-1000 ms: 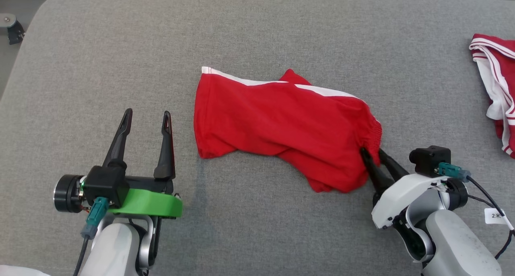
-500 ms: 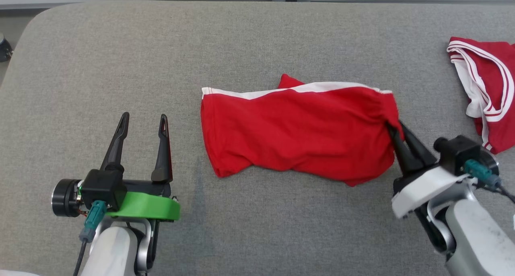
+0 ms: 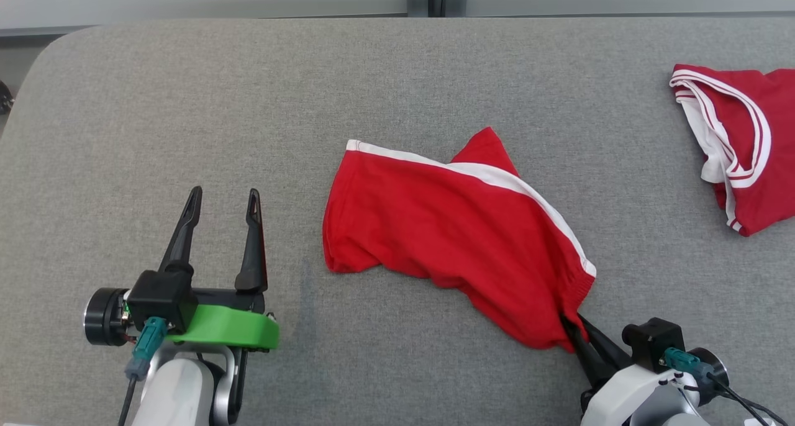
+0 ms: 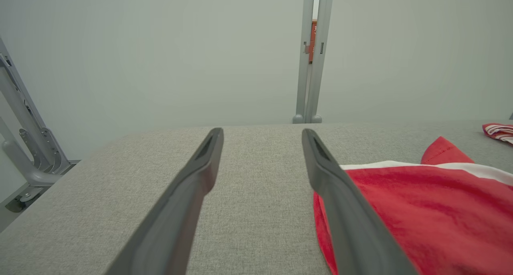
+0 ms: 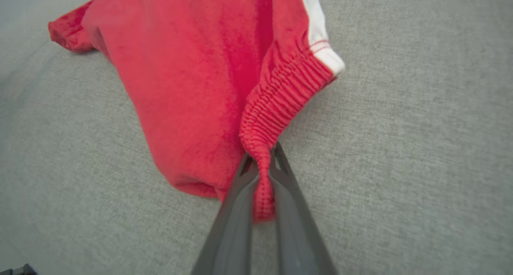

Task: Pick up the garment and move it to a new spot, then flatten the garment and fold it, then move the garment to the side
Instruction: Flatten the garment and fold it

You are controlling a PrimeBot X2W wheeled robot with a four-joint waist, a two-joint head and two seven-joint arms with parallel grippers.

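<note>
Far left: left gripper (image 3: 225,192) raised over the grey fabric table top (image 3: 155,90). Fingers parted, nothing between them, tips toward the far edge. Near the cloth in the head view but apart from it. Left wrist view, same gripper (image 4: 261,131): one finger overlapping the leg end of the cloth; contact not determinable.

Centre: red shorts (image 3: 453,233) on the table top, mid-table. Leg end to the left, lower edge rumpled. White side stripe (image 3: 497,177) slanting from upper left down to lower right, a red corner poking up behind it. Elastic waistband (image 5: 280,94) at lower right, gathered and drawn to a point.

Lower right: right gripper (image 3: 574,333) clamped on that waistband corner. Right wrist view (image 5: 262,154): fold of ribbed red pinched tight between the two fingers.

Far right: second red garment (image 3: 745,146), white-trimmed, folded, well apart from the shorts.
</note>
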